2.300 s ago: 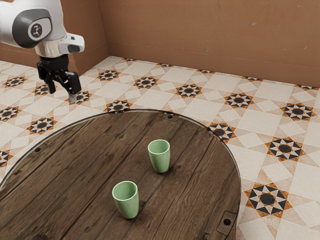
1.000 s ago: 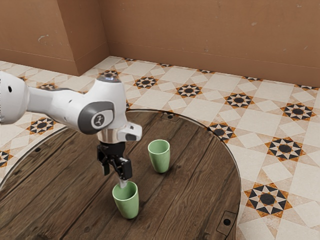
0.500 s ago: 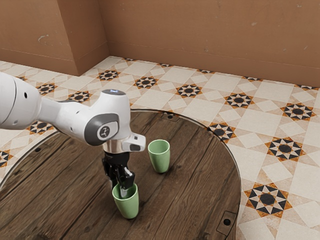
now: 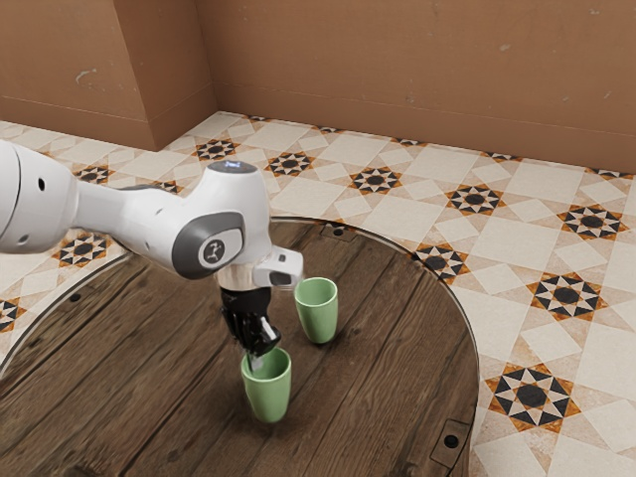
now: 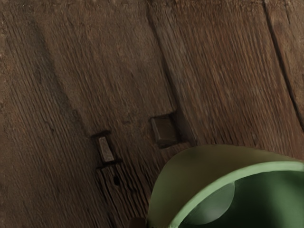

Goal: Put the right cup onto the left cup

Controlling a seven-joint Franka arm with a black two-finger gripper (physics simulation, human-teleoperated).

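My gripper (image 4: pixel 255 360) is shut on the near green cup (image 4: pixel 268 392), pinching its wall at the rim on the exterior view's left side. That cup is upright, and whether its base touches the table cannot be told. Just behind it, toward the exterior view's right, the far green cup (image 4: pixel 318 314) stands upright on the table, apart from the held one. In the wrist view the held green cup (image 5: pixel 185 175) is large and close at the lower edge, with part of its dark green inside visible.
The round wooden table (image 4: pixel 149 368) has dark plank seams, and its curved edge runs behind the far cup. Beyond it lie a patterned tile floor (image 4: pixel 517 248) and a brown wall (image 4: pixel 417 70).
Over the last half second, my gripper has taken hold of the near cup's wall, and both have moved up and toward the exterior view's right. The far cup has kept its place.
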